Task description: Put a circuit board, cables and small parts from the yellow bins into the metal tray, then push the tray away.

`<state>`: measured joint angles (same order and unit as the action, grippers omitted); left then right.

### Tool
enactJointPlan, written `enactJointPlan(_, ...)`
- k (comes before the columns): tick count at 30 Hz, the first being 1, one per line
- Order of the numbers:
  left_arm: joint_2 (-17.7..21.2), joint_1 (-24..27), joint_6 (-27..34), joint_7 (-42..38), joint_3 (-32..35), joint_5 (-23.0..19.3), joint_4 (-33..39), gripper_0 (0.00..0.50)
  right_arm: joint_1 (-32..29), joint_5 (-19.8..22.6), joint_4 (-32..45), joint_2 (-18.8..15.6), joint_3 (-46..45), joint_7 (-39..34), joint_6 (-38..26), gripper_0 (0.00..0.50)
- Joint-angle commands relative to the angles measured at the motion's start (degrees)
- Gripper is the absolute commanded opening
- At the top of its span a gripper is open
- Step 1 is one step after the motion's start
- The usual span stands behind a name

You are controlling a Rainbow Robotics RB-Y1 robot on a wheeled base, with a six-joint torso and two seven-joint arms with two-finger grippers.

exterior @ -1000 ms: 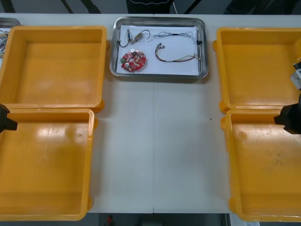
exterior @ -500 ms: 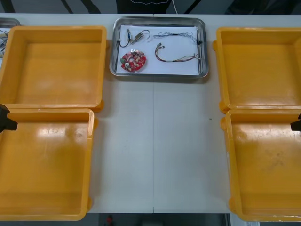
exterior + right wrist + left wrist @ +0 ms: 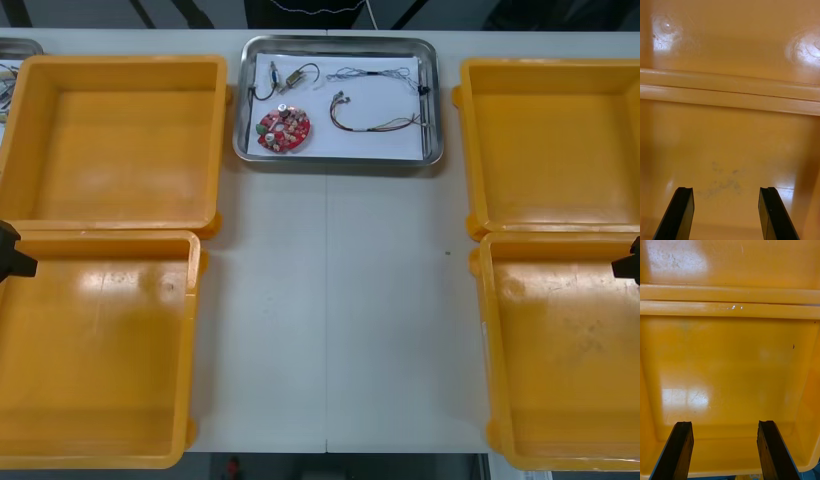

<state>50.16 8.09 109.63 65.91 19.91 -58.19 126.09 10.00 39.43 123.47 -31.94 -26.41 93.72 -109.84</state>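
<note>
The metal tray point(image 3: 430, 100) sits at the far middle of the table, white inside. It holds a round red circuit board point(image 3: 284, 129), a red and yellow cable point(image 3: 375, 118), a blue and white cable point(image 3: 375, 74), a black cable point(image 3: 265, 88) and small metal parts point(image 3: 293, 77). My left gripper point(image 3: 724, 450) is open with nothing between its fingers, over the near left yellow bin point(image 3: 730, 371); its tip shows at the left edge point(image 3: 12, 255). My right gripper point(image 3: 727, 213) is open with nothing held, over the near right yellow bin point(image 3: 730, 150); its tip shows at the right edge point(image 3: 630, 265).
Two yellow bins stand at each side: far left point(image 3: 115, 140), near left point(image 3: 95, 350), far right point(image 3: 550, 140), near right point(image 3: 565, 360). All look bare inside. A second metal tray point(image 3: 15, 50) with cables peeks in at the far left corner.
My right arm has drawn back to the right edge; only its tip remains in the front view. The left arm and the tray have not moved.
</note>
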Motion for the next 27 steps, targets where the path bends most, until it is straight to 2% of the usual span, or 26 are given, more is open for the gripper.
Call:
enactJointPlan(1, 2.66, -0.89, 0.37, 5.46, 1.35, -0.44, 1.62, 0.500, -0.50, 0.56, 0.55, -2.16, 0.31, -2.41, -0.16, 0.500)
enactJointPlan(27, 2.66, -0.89, 0.37, 5.46, 1.35, -0.44, 1.62, 0.500, -0.59, 0.38, 0.55, -2.16, 0.40, -2.41, -0.16, 0.500)
